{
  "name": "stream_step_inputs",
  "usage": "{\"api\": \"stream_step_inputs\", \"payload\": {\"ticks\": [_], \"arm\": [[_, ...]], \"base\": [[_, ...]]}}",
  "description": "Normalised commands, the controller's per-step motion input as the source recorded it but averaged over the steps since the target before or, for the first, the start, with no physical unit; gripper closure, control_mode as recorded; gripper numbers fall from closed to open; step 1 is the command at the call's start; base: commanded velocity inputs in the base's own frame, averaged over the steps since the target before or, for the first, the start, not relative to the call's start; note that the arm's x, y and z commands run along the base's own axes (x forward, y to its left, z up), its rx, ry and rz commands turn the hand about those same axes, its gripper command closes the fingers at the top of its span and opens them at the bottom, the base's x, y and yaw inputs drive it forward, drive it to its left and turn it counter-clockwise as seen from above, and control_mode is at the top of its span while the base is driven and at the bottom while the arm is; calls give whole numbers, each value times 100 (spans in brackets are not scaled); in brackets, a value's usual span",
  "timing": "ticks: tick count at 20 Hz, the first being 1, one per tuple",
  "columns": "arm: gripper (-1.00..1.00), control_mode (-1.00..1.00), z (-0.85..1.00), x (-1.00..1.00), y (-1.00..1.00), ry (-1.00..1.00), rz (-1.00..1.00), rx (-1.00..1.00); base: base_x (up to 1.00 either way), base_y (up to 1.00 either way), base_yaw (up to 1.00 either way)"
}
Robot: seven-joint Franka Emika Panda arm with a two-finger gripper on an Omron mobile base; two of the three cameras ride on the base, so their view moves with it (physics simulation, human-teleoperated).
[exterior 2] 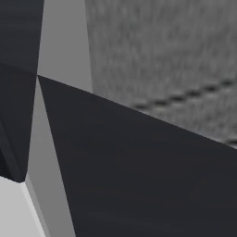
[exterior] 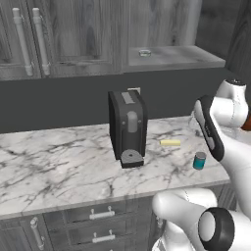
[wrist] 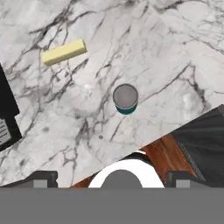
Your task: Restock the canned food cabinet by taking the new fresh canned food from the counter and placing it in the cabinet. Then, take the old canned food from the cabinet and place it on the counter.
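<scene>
I am in a kitchen: a white marble table with grey veining (exterior: 59, 162) runs below dark grey wood-grain wall cabinets with long silver bar handles (exterior: 63, 39), drawers beneath it (exterior: 98, 225), and a black boxy coffee machine (exterior: 127, 127) stands on it.

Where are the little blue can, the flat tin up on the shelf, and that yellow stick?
new fresh canned food (wrist: 125, 97): hand view, on its grey top.
old canned food (exterior: 144, 52): left base view, on its top.
yellow stick (wrist: 64, 52): hand view, mid-length on its upper face.
</scene>
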Motion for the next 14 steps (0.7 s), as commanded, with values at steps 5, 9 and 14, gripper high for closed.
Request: {"api": "stream_step_inputs", "payload": {"ticks": [5,9,14], "arm": [[-100,-100,-88,1,-49,23,-18,0],[-100,-100,-83,16,-2,21,-6,0],[-100,-100,-53,20,0,3,-1,7]], "base": [[0,0,0],[0,0,0],[0,0,0]]}}
